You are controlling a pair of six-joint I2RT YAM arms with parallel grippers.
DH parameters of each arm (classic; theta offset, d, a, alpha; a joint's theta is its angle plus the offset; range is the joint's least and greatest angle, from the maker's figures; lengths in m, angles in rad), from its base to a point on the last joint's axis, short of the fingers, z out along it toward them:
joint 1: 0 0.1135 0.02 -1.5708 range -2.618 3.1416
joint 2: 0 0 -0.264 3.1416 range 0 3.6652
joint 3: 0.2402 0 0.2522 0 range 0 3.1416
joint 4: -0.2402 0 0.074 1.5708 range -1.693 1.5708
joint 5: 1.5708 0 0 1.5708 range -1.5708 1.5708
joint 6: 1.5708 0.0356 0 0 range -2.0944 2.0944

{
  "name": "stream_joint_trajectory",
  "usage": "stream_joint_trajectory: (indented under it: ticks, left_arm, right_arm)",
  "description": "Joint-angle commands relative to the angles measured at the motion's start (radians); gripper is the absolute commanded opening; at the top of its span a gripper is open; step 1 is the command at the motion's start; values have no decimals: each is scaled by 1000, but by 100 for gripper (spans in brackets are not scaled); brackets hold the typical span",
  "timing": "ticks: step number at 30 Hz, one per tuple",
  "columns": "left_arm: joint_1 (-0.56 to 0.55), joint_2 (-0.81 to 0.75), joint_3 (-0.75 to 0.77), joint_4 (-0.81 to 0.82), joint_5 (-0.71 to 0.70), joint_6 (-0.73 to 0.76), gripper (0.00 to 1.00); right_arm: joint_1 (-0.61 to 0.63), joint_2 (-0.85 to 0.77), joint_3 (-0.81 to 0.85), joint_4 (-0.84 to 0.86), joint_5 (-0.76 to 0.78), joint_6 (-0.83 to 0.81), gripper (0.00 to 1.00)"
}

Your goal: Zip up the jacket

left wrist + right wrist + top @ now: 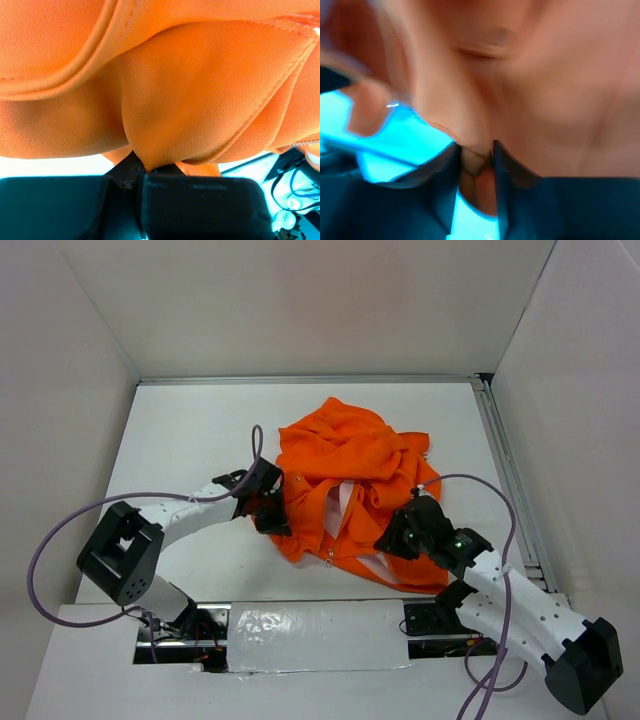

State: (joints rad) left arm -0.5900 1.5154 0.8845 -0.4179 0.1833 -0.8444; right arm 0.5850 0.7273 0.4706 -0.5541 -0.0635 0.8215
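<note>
Top view: jacket [350, 475] lies crumpled in a heap on the white table [190, 430], a little right of frame centre. Orange fabric is bunched and folded over itself. Strips of pale lining [343, 502] show through the middle and near the lower edge. A small silver piece [330, 558] sits at the heap's lower edge, too small to make out.

Left gripper [275, 520] is at the heap's left edge, touching the fabric, with its arm reaching in from lower left. Right gripper [392, 540] is at the heap's lower right edge, on the fabric, with its arm coming from the lower right corner. A purple cable [60, 530] loops off the left arm.

Left wrist view: orange cloth [200, 100] fills nearly the whole frame, with seams running across the top and right. Left claw [141, 172] is clenched, jaws together, pinching a fold of jacket that funnels down into them at lower centre.

Right wrist view: heavily blurred. Orange cloth [545, 90] covers the upper frame. A bunch of it sits between the dark fingers [440, 190] of the right claw [476, 175], filling the narrow gap and touching both sides. It reads as grasping the jacket, though the blur hides detail.
</note>
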Motion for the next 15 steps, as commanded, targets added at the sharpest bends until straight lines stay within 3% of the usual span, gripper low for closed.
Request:
stream_joint_trajectory:
  ticks: [1,2,5,9,15]
  left_arm:
    - [-21,-32,-19,-24,-13,-27,9]
    - [-25,-37,-24,-39,-28,-31,14]
    - [-34,-79,-53,-53,-36,-41,24]
    - [-33,-142,-91,-44,-41,-44,21]
    - [-30,-182,-127,-29,-53,-33,15]
  right_arm:
    - [9,17,-9,-93,119,45,41]
    - [12,9,6,-92,128,39,61]
    - [27,-3,57,-64,120,15,74]
    - [39,35,140,2,140,-24,75]
    - [38,268,291,120,214,-41,75]
